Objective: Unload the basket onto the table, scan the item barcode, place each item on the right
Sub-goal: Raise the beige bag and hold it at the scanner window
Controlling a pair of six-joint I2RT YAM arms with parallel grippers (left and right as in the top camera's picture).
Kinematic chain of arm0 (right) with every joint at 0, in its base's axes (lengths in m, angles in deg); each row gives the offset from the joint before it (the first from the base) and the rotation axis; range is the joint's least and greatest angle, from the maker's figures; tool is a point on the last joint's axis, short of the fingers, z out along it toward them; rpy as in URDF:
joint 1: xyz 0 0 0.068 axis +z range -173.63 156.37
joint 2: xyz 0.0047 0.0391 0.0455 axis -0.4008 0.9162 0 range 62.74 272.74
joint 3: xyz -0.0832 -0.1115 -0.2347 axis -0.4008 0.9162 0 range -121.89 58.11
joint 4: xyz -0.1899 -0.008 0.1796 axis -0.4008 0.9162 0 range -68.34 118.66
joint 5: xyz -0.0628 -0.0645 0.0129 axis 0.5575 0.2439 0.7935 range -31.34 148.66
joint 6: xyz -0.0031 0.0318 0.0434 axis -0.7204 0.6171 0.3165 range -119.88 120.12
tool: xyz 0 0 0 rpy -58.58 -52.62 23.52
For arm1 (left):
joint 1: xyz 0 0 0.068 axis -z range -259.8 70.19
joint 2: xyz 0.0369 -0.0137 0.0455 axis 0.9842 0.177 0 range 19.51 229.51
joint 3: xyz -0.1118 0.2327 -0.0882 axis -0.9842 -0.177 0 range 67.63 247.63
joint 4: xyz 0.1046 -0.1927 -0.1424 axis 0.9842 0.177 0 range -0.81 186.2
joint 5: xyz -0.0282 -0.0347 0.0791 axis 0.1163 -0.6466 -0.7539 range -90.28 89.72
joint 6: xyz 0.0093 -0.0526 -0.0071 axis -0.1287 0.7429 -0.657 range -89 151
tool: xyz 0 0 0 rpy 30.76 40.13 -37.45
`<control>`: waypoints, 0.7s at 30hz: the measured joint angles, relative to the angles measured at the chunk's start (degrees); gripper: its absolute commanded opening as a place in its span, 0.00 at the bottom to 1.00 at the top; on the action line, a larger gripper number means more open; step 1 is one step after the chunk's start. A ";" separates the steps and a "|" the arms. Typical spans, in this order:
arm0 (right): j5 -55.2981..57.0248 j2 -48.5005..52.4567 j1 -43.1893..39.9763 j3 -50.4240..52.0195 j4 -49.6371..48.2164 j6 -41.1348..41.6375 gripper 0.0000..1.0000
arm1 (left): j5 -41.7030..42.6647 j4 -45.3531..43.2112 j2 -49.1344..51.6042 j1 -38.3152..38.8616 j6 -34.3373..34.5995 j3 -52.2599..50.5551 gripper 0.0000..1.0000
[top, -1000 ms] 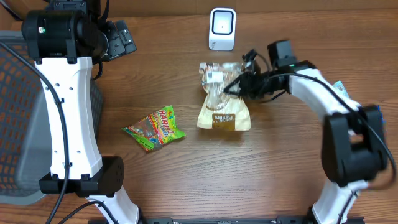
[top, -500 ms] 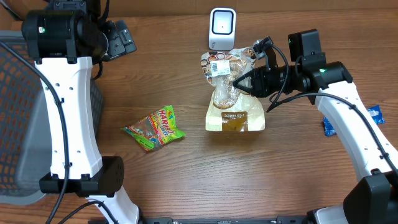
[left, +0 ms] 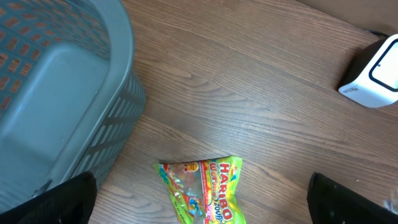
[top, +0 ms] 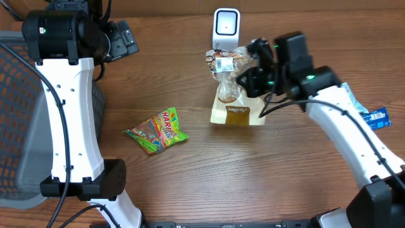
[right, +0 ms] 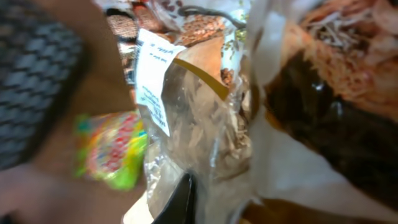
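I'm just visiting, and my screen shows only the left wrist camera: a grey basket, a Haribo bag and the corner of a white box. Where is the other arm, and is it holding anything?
Observer: The right gripper is shut on a clear snack bag, held just in front of that white box, which is the scanner.
Visitor: Does the bag have a barcode?
Observer: A white sticker sits at the bag's top end, beside the scanner's base. Its print is too small to read.
Visitor: Anything else lying about?
Observer: A blue packet lies at the far right edge, partly behind the right arm.
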 measured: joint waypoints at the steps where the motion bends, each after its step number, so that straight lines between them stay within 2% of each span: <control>1: 4.92 0.15 1.77 0.00 -1.25 0.35 0.04 | 0.02 0.00 0.00 0.00 0.00 0.02 1.00; 5: 27.21 1.64 7.61 0.07 -9.99 0.04 0.04 | 0.02 0.00 0.00 0.00 0.00 0.02 1.00; 7: 36.24 2.71 8.41 0.09 -16.33 -4.11 0.04 | 0.02 0.02 0.00 0.00 0.02 0.02 1.00; 11: 49.46 6.25 8.44 0.15 -30.08 -18.75 0.04 | 0.00 0.02 0.00 0.00 0.02 0.02 1.00; 12: 52.98 8.37 8.26 0.24 -37.75 -26.36 0.04 | 0.02 0.02 0.00 0.00 0.02 0.02 1.00; 13: 54.01 9.27 8.15 0.15 -40.35 -29.46 0.04 | 0.00 0.02 0.00 0.00 0.02 0.02 1.00; 14: 56.17 11.23 8.07 0.42 -46.27 -36.72 0.04 | 0.00 -0.04 0.00 0.00 0.04 0.02 1.00; 15: 56.94 14.27 7.74 0.50 -56.96 -45.64 0.04 | 0.00 0.02 0.00 0.00 0.09 0.02 1.00; 17: 56.63 17.22 7.17 0.48 -64.04 -53.42 0.04 | 0.00 0.00 0.00 0.00 0.15 0.02 1.00; 21: 51.67 22.69 4.79 0.48 -68.24 -61.90 0.04 | 0.00 -0.02 0.00 0.00 0.15 0.02 1.00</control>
